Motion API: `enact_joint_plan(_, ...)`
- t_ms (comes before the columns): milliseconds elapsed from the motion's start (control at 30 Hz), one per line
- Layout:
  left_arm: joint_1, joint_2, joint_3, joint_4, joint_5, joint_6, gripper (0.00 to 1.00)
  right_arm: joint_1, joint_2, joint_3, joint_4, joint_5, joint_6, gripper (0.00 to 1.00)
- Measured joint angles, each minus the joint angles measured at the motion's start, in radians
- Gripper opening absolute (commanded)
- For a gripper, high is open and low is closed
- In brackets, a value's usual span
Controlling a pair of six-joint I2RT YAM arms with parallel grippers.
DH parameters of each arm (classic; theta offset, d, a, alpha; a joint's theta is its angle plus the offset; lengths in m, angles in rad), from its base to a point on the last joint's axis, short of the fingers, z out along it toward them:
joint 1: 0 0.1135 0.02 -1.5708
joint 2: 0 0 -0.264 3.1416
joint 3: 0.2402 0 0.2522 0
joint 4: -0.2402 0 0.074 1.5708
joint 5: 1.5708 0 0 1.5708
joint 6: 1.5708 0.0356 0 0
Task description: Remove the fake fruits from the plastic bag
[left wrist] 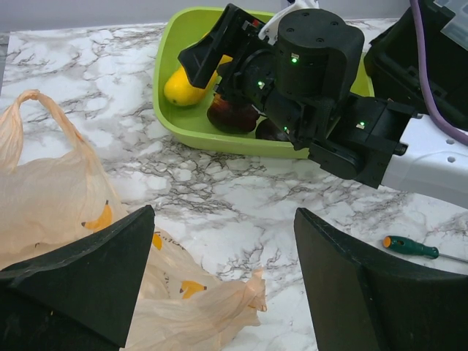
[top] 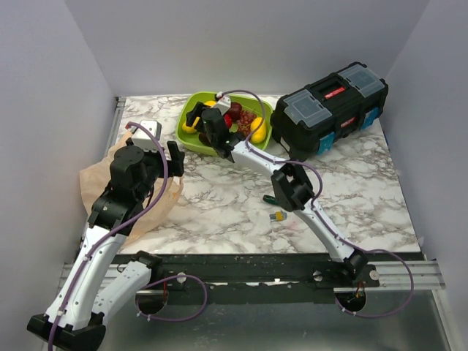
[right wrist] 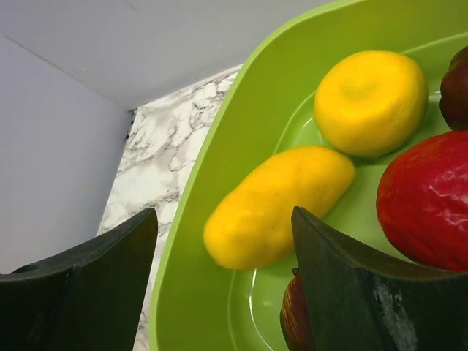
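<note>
Release step, seemingly: right gripper (right wrist: 223,219) wide open, empty, above the oblong yellow fruit (right wrist: 274,201) in the lime-green tray (top: 191,102), upper centre; left gripper (left wrist: 223,219) open, empty, beside the plastic bag (top: 99,179), left; next, search the bag for leftovers.

Parted fingers (right wrist: 80,292) over green tray (right wrist: 219,146) with long yellow fruit (right wrist: 274,201), red fruit (right wrist: 428,197) beside.

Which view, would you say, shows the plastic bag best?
Left wrist: the plastic bag fills the near left, handle loop and creases clear. Top external: the left arm hides much of it. Right wrist: absent.
</note>
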Motion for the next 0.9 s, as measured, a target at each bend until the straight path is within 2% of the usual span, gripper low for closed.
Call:
enact_joint_plan(233,0.0,-0.004,0.0,0.0,0.008,0.0,0.77,0.01,-0.005,-0.013,-0.004,0.0,-0.035,0.79)
enact_joint_plan(367,0.0,-0.004,0.0,0.001,0.019,0.003,0.77,0.013,-0.073,-0.119,-0.018,-0.001,-0.072,0.81)
enact_joint_plan(533,0.0,-0.003,0.0,0.003,0.026,0.006,0.77,0.015,-0.275,-0.361,-0.038,-0.005,-0.117,0.83)
enact_joint_plan(900,0.0,-0.004,-0.017,0.032,0.068,0.018,0.78,0.018,-0.899,-1.041,-0.022,0.053,-0.184,0.91)
